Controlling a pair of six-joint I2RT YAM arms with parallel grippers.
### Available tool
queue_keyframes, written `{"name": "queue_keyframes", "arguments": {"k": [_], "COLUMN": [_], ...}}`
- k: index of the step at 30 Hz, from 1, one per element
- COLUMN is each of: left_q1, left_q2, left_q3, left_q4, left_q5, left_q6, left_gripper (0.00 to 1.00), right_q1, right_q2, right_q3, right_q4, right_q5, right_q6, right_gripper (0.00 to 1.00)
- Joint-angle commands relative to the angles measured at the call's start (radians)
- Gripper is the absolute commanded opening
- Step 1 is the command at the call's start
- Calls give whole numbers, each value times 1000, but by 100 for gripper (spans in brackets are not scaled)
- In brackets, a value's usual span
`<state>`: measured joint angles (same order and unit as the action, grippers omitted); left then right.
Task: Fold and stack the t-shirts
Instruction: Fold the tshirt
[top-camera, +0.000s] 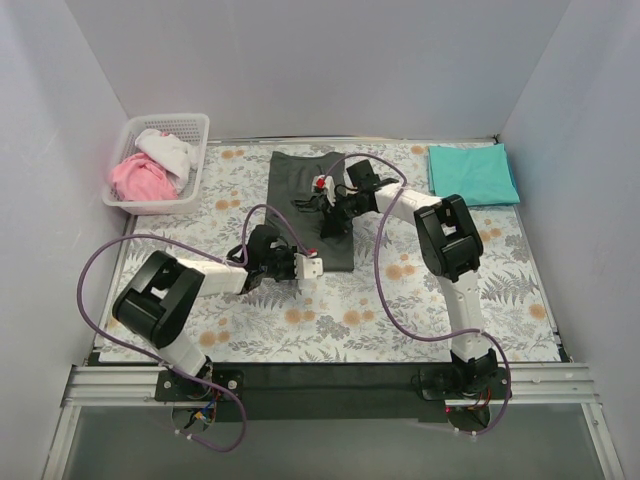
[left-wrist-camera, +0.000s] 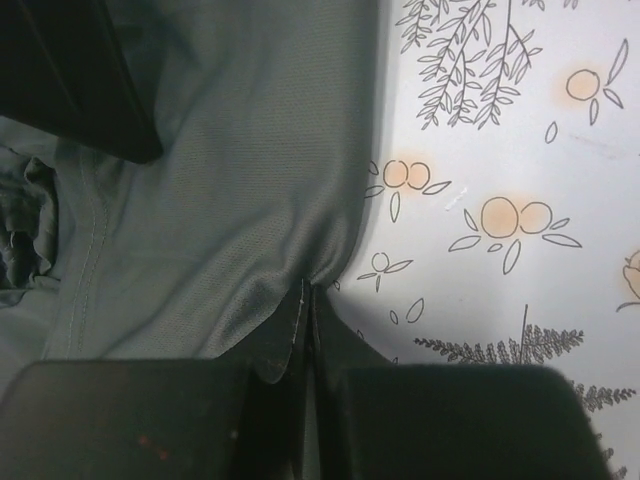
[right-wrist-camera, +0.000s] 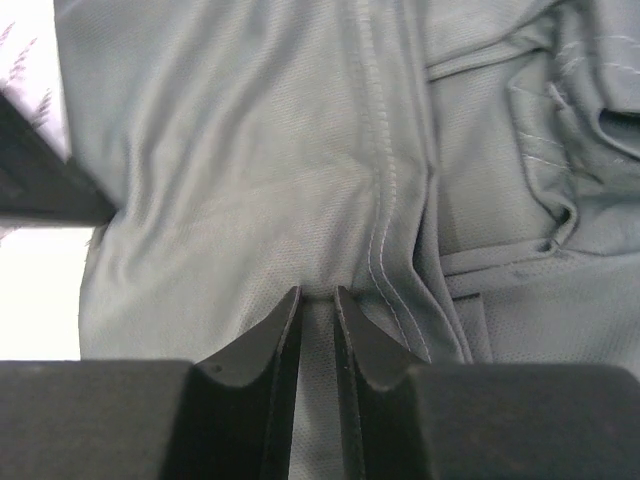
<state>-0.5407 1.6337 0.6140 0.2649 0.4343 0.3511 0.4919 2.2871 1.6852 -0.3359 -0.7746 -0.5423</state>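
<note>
Charcoal-grey t-shirt noted lying partly folded as a long dark strip at the middle of the floral sheet, its length running away from the arm bases. Teal t-shirt seen folded flat into a neat rectangle at the far right corner of the sheet, well apart from the dark one. Left gripper placed at the near edge of the charcoal shirt; its fingers are pressed together with a thin fold of the cloth's border pinched between them, bare patterned sheet showing just beside it. Right gripper set down farther up the same shirt, fingers drawn almost together with a small ridge of fabric caught in the narrow gap, beside a stitched seam; bunched, wrinkled cloth observed to one side in the right wrist view. White basket recorded at the far left corner, with pink cloth and white cloth heaped inside.
</note>
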Motion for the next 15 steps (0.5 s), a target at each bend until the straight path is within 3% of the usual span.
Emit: {"name": "queue_keyframes", "arguments": {"k": [1, 8, 15], "left_q1": [-5, -33, -61], "left_q2": [-29, -210, -330], "left_q3": [24, 49, 27], "left_q4": [-156, -467, -628], "left_q5": [47, 221, 279], "left_q6": [11, -78, -184], "left_gripper": [0, 0, 0], "right_q1": [22, 27, -24], "right_q2": [-63, -214, -279], "right_q3": [-94, -196, -79], "right_q4": [-71, -80, -127], "right_q5": [-2, -22, -41], "right_q6": [-18, 1, 48], "right_gripper": [22, 24, 30]}}
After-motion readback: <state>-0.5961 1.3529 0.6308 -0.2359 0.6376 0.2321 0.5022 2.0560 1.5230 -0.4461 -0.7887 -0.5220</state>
